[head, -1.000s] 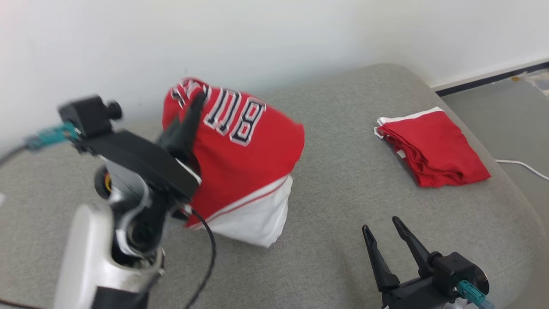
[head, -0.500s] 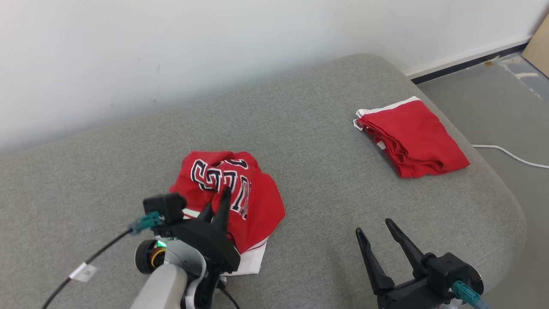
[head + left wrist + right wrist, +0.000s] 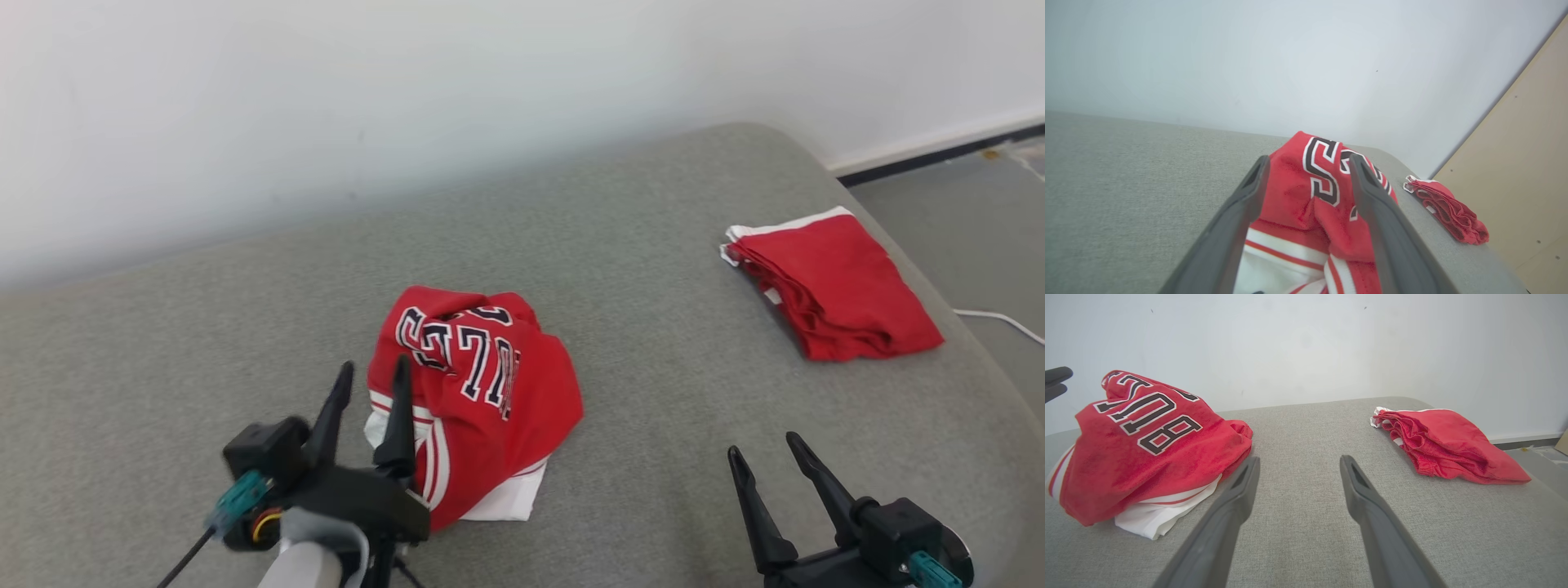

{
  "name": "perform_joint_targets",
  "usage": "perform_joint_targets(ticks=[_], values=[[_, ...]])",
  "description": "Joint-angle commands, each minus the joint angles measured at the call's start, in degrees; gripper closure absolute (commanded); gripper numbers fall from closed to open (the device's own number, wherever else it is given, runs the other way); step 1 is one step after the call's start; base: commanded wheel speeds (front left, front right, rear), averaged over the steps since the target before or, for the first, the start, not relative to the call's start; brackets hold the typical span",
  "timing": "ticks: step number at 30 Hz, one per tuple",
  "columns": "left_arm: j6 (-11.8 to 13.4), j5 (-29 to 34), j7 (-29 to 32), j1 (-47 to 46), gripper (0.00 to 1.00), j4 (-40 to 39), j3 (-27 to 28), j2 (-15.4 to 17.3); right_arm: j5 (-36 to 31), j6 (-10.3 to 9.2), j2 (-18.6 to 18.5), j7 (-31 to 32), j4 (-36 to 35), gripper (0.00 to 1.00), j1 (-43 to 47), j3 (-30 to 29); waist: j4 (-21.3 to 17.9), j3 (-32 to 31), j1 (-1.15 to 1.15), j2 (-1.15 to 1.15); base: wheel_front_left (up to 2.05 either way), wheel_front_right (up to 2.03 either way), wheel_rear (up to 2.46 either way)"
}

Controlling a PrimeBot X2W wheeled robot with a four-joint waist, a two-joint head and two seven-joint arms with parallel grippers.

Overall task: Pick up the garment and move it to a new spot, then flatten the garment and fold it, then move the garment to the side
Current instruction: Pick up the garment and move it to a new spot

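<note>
Garment (image 3: 482, 392): just released, now crumpled heap on grey cushion (image 3: 653, 343), front centre. Left tool (image 3: 374, 365) spread wide at heap's edge, gripping nothing. Right tool (image 3: 762, 445) wide, idle. Relocation apparently done; flattening next.

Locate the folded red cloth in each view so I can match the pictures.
Head view: folded red cloth at upper right, near the right end of the couch.
Left wrist view: cloth at middle right, small.
Right wrist view: cloth right of centre, large.
Shared landmark: the crumpled lettered jersey, left of the cloth in all three.
</note>
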Motion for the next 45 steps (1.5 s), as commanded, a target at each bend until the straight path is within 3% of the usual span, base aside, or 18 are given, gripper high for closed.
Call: perform_joint_targets(ticks=[1,8,14,19,30,45], values=[[0.58,1.07,-0.58,2.16,0.0,-1.41,0.9,0.67,-0.44,-0.18,-0.37,-0.09,-0.43,0.0,0.97,-0.55,2.29,-1.12,0.0,0.0,0.0,0.0,0.0],[1.36,9.89,-0.78,11.49,0.0,-13.25,8.26,1.75,-0.86,-0.17,-0.12,0.32,-1.87,0.0,2.68,-2.21,6.41,-2.15,0.0,0.0,0.0,0.0,0.0],[-1.52,17.05,-0.8,18.8,0.0,-18.09,13.54,1.9,-0.64,-0.18,0.12,-0.2,-1.65,0.0,2.45,-2.33,9.22,-2.69,0.0,0.0,0.0,0.0,0.0],[-3.42,20.79,-0.8,22.84,0.0,-17.71,16.57,1.61,-0.39,-0.18,0.25,-0.99,-0.69,0.0,2.59,-2.69,11.72,-3.39,0.0,0.0,0.0,0.0,0.0],[-5.62,23.96,-0.81,27.31,0.0,-14.93,21.43,0.92,-0.3,-0.18,1.04,-1.82,1.27,0.0,4.3,-3.81,15.07,-5.45,0.0,0.0,0.0,0.0,0.0],[-7.23,24.3,-0.81,29.98,0.0,-13.91,23.27,0.68,-0.14,-0.17,1.67,-2.1,2.52,0.0,6.18,-4.96,14.58,-6.78,0.0,0.0,0.0,0.0,0.0]])
